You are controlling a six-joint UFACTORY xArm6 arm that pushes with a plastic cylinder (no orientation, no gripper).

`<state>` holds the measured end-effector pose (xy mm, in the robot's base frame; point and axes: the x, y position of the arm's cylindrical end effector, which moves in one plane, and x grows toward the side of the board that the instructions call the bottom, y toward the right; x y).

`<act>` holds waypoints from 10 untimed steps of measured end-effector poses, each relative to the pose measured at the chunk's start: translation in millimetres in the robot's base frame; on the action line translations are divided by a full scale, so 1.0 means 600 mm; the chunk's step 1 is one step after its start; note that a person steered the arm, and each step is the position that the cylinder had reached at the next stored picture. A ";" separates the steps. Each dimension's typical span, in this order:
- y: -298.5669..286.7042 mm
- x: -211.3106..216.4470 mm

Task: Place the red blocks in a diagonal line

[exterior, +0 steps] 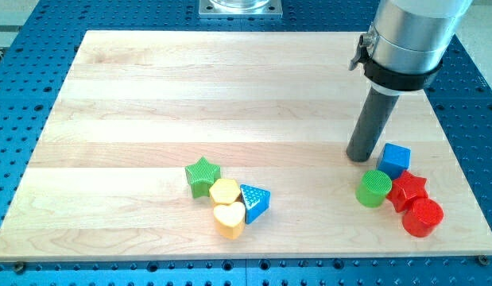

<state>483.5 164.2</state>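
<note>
Dark rod descends near-vertical from the grey arm housing (pixel 408 36) at the view's top right; my tip (pixel 360 158) rests on the pale wood worktop (pixel 190 95). No gripper on this rig, so nothing spread, pressed together or pinching; the tip holds nothing.

Tip contact: appears just clear of the blue cube (pixel 395 159), which sits immediately to its right in the view; whether they touch, cannot tell.

Count, near cluster (4): blue cube; green cylinder (pixel 373 188) just below the tip; red star (pixel 407 191) below-right, touching the cube and cylinder; red cylinder (pixel 422 217) farther below-right, against the star.

Count, far cluster (4), well apart to the tip's left and lower: green star (pixel 202 175), yellow hexagon-like block (pixel 224 191), yellow heart (pixel 228 218), blue triangle (pixel 254 201), all packed together.

Totals: red 2, green 2, blue 2, yellow 2.

Red pair lies on a slant running down to the view's right.
</note>
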 end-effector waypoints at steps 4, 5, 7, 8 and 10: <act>0.301 -0.019; 0.288 0.104; 0.132 0.164; 0.097 0.157; 0.094 0.087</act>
<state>535.9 220.3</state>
